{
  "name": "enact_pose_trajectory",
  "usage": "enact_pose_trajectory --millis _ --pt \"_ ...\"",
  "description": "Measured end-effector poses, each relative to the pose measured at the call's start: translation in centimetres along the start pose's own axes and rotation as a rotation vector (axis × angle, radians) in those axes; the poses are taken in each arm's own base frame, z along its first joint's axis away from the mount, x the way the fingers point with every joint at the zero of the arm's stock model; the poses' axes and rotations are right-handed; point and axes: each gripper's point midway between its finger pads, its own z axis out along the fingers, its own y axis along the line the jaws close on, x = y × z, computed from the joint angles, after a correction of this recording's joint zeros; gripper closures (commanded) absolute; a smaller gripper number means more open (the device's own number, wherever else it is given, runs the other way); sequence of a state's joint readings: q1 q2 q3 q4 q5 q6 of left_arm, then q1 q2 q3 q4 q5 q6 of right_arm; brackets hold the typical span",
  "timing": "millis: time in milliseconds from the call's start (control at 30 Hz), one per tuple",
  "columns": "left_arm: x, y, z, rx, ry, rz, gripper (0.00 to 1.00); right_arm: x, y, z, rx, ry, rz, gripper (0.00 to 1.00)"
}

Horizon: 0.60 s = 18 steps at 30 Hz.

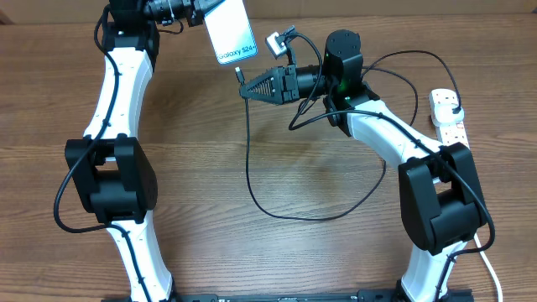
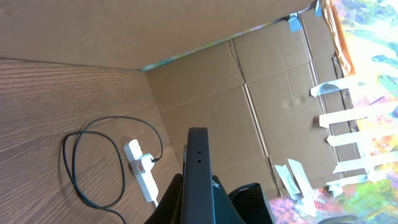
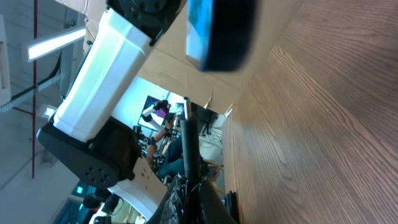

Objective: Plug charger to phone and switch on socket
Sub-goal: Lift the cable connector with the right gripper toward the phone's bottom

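Overhead, the phone [image 1: 228,33] is clasped by the left gripper [image 1: 201,14] at the far edge of the table [image 1: 193,210], and the charger [image 1: 249,159] tip is clamped in the right gripper [image 1: 247,88] just beside it. From the left wrist, the socket [image 2: 142,173] is seen near a cardboard wall [image 2: 249,93]. From the right wrist, tip and phone are shown apart.

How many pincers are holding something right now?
2. Left pincer, top of the overhead view, shut on the phone; right pincer, mid-table, shut on the charger near its connector tip. None hidden.

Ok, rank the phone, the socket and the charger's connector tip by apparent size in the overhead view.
1. phone, though it is held up nearer the camera, which flatters it
2. socket
3. charger's connector tip, clearly smallest
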<state>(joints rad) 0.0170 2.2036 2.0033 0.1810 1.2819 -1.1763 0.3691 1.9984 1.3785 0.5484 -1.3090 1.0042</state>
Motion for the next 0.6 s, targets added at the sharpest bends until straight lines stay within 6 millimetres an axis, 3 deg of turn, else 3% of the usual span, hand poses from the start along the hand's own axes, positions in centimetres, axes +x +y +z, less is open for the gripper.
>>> enact_pose_trajectory --millis 600 --pt "0.31 -0.13 -0.11 0.008 0.020 0.000 0.95 -0.68 -0.28 -0.02 0.018 -0.039 0.056 0.96"
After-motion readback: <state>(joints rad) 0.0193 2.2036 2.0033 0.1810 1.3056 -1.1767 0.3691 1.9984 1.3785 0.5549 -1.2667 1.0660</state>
